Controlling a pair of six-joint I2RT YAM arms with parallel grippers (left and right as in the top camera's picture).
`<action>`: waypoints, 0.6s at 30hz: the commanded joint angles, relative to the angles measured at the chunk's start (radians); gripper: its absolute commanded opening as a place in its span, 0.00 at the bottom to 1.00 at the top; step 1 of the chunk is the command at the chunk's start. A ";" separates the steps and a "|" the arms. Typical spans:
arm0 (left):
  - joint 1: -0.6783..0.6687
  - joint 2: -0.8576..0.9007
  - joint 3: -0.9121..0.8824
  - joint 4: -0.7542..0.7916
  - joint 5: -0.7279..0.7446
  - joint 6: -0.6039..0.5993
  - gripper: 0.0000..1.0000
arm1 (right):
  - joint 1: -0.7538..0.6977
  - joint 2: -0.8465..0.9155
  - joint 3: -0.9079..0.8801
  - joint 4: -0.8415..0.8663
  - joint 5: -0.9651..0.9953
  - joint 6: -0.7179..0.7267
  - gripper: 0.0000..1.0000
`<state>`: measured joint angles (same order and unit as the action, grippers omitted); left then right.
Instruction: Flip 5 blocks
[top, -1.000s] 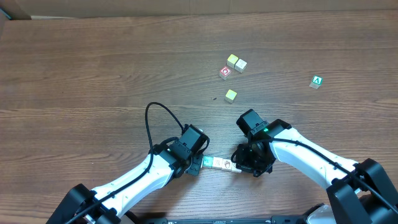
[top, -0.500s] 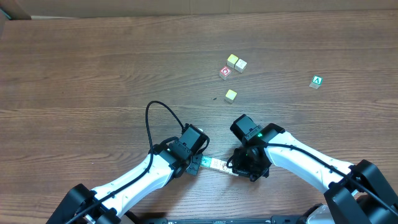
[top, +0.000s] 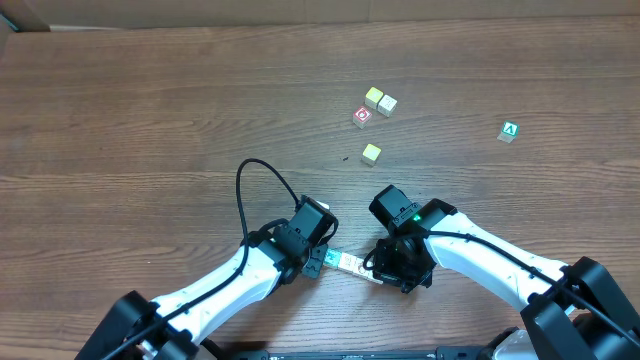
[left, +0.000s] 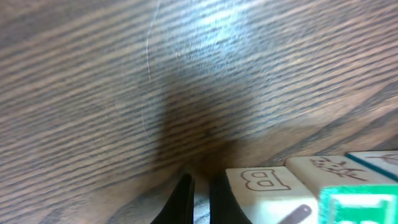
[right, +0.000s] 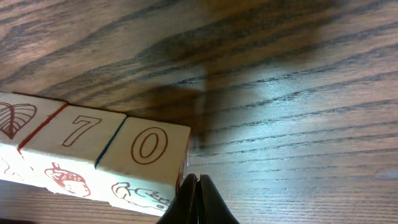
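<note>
Two pairs of fingers close in on a short row of blocks (top: 347, 264) near the front edge of the counter (top: 150, 120). The left fingers (left: 185, 200) are pressed together and hold nothing, their tips down just beside a block printed with a B (left: 264, 183). The right fingers (right: 189, 205) are likewise closed and empty, set against the lower corner of the "0" block (right: 149, 152).

The likely trouble is that a closed tip nudging a corner skids the block along the wood instead of tipping it. It could also shove the whole row out of line, or roll neighbours together and muddle which ones are flipped.

The right wrist view shows three blocks in the row. From overhead it looks like four, with a teal one leftmost, but I cannot be sure. Farther back lie one red-marked cube (top: 362, 116), two yellowish cubes (top: 371, 153), one white cube and one green "A" cube (top: 510, 131).
</note>
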<state>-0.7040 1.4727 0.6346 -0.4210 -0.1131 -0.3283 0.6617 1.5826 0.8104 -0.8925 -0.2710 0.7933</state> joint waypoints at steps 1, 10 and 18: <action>0.004 0.059 0.015 0.004 0.002 0.030 0.04 | 0.007 0.000 -0.002 -0.002 0.000 0.019 0.04; 0.005 0.122 0.018 0.022 0.002 0.054 0.04 | 0.007 0.000 -0.002 -0.007 0.000 0.031 0.04; 0.005 0.122 0.018 0.018 0.001 0.153 0.04 | 0.007 0.000 -0.002 -0.014 0.000 0.055 0.04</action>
<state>-0.7040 1.5429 0.6800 -0.3946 -0.1246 -0.2481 0.6617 1.5826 0.8101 -0.9096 -0.2703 0.8238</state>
